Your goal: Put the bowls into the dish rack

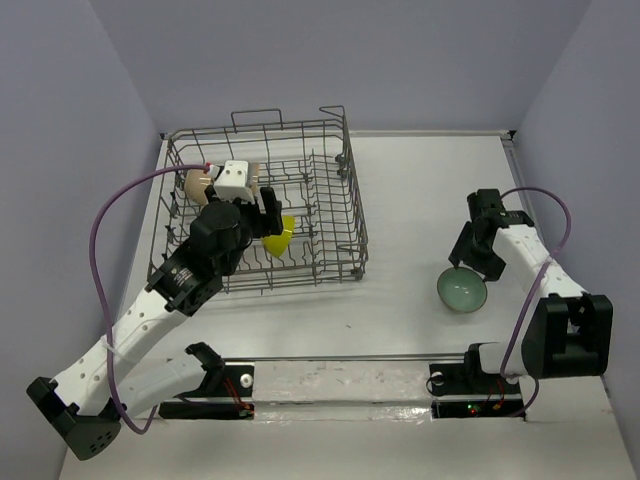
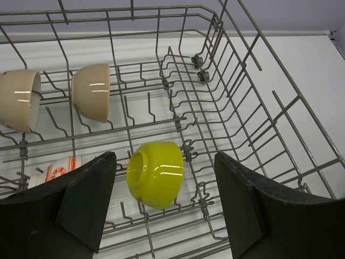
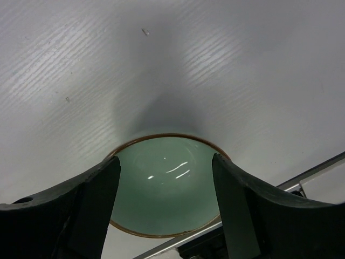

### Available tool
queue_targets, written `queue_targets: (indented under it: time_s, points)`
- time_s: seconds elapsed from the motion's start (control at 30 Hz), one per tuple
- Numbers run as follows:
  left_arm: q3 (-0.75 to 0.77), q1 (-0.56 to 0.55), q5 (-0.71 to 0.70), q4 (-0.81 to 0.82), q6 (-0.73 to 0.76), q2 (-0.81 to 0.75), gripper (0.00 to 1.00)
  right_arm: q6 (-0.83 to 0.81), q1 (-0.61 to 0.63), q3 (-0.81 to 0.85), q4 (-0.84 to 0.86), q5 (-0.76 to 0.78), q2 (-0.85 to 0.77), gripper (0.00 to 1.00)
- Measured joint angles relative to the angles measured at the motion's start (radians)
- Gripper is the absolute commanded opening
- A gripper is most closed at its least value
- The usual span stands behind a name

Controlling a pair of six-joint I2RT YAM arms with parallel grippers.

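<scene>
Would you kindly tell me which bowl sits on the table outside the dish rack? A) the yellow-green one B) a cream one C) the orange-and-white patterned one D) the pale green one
D: the pale green bowl rests on the table, right of the dish rack, while the yellow-green bowl, patterned bowl and cream bowls lie inside it.

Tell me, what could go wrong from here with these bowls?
1. The bright yellow-green round bowl lies on its side inside the grey wire dish rack, just below the open left hand; a nudge might roll it loose.
2. The open right hand hovers over the pale green glazed bowl, upright on the white table; the fingers could slip off its smooth curved wall, or tip it.
</scene>
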Motion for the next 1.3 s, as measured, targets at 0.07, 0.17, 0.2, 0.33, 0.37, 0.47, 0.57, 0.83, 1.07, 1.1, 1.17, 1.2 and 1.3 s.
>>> queue_targets:
  time_s: [0.07,0.17,0.2,0.33,0.37,0.47,0.57,0.83,1.07,1.1,1.17,1.2,1.3]
  points:
    - [-0.004,0.0,0.0,0.001,0.0,0.0,0.82,0.0,-0.016,-0.014,0.009,-0.026,0.0,0.75]
    - [-0.008,0.0,0.001,0.001,0.0,0.0,0.82,0.001,-0.037,-0.025,0.02,-0.061,0.0,0.75]
    - [-0.008,0.0,0.001,0.002,0.0,0.0,0.82,0.001,-0.043,-0.027,0.026,-0.068,0.0,0.75]
    - [-0.008,0.0,0.001,0.006,0.0,0.0,0.82,0.002,-0.056,-0.04,0.039,-0.096,0.0,0.76]
    - [-0.008,0.0,0.001,0.007,0.0,0.0,0.82,0.001,-0.057,-0.044,0.041,-0.1,0.0,0.77]
    - [-0.008,0.0,0.001,0.007,0.0,0.0,0.82,0.002,-0.06,-0.054,0.042,-0.113,0.0,0.78]
    - [-0.008,0.0,0.0,0.007,0.0,0.0,0.83,0.004,-0.064,-0.056,0.042,-0.124,-0.001,0.79]
    - [-0.008,0.0,0.0,0.007,0.001,0.003,0.82,0.004,-0.069,-0.056,0.05,-0.177,-0.018,0.73]
    - [-0.008,0.001,0.0,0.007,0.001,0.008,0.82,0.005,-0.069,-0.081,0.072,-0.22,-0.011,0.59]
    - [-0.008,0.001,0.0,0.007,0.001,0.01,0.82,0.005,-0.069,-0.084,0.076,-0.225,-0.01,0.56]
    - [-0.008,0.001,0.0,0.007,0.001,0.013,0.83,0.005,-0.069,-0.085,0.079,-0.233,-0.009,0.55]
    - [-0.008,0.002,0.0,0.007,0.001,0.014,0.83,0.006,-0.069,-0.085,0.081,-0.237,-0.009,0.54]
    - [-0.008,0.003,0.0,0.007,0.001,0.015,0.82,0.008,-0.069,-0.085,0.087,-0.249,-0.006,0.5]
